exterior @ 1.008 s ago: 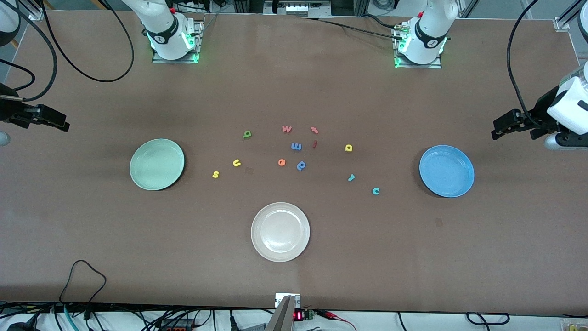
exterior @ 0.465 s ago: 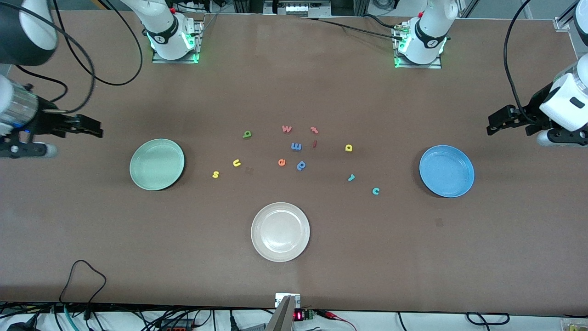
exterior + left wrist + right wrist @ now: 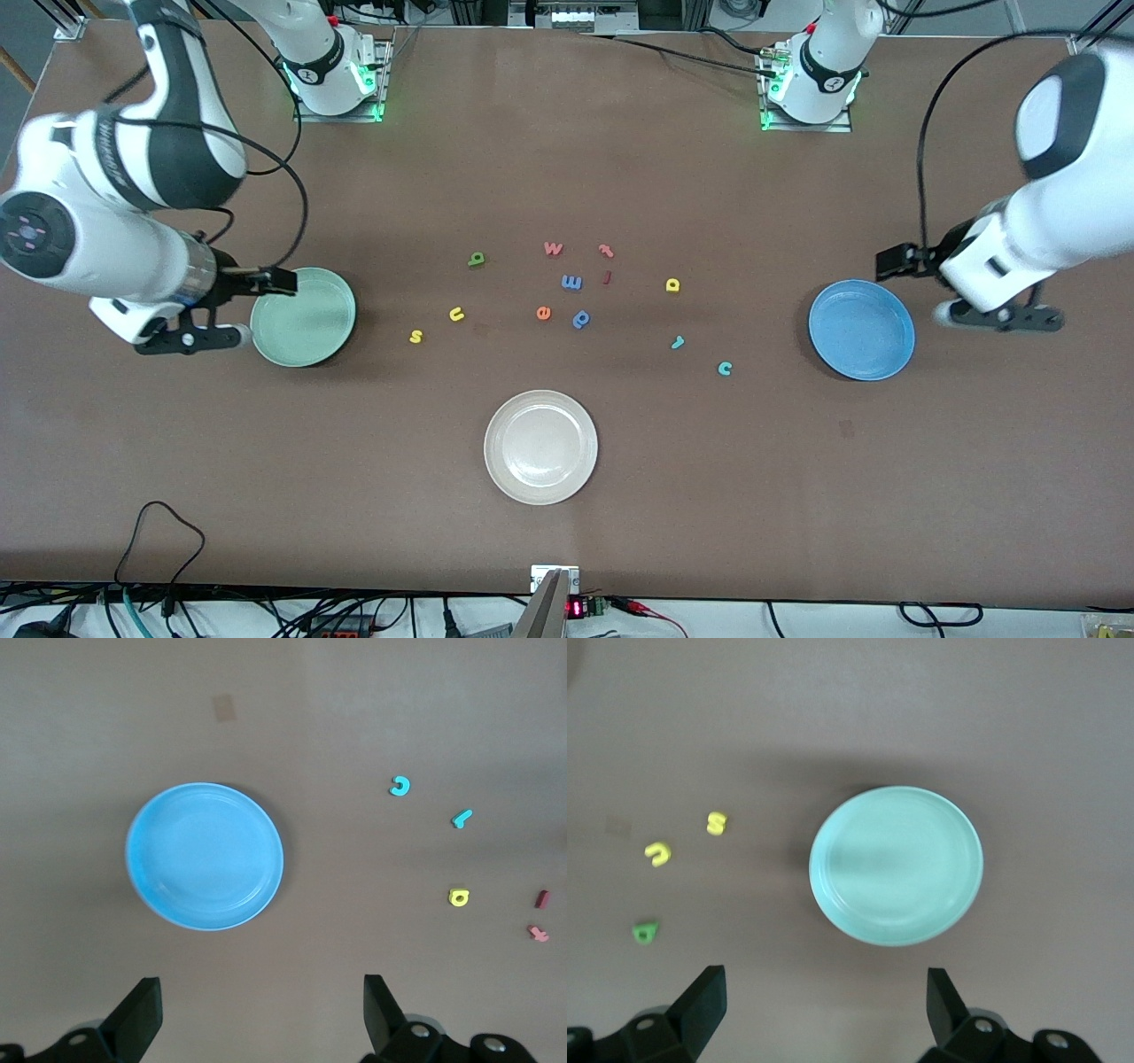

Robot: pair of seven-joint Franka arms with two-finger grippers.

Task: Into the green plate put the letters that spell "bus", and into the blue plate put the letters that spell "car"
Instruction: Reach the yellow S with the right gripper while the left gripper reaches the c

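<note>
From the front, you are looking at the opening step: nothing is sitting in either plate yet. The right hand (image 3: pixel 282 281) is hanging over the rim of the green plate (image 3: pixel 303 317), and the left hand (image 3: pixel 893 261) is hanging just beside the blue plate (image 3: pixel 861 330). The green b (image 3: pixel 477 259), yellow u (image 3: pixel 456 314) and yellow s (image 3: pixel 415 336) are lying on the worktop (image 3: pixel 567 532) beside the green plate; the yellow a (image 3: pixel 672 284), teal r (image 3: pixel 677 342) and teal c (image 3: pixel 725 369) are lying toward the blue plate.

In the left wrist view, the fingers (image 3: pixel 142 1014) are standing wide apart, holding nothing, with the blue plate below them.

In the right wrist view, the fingers (image 3: pixel 702 999) are likewise spread wide and empty over the green plate. Your next move is probably carrying each hand out over its nearest letter.
</note>
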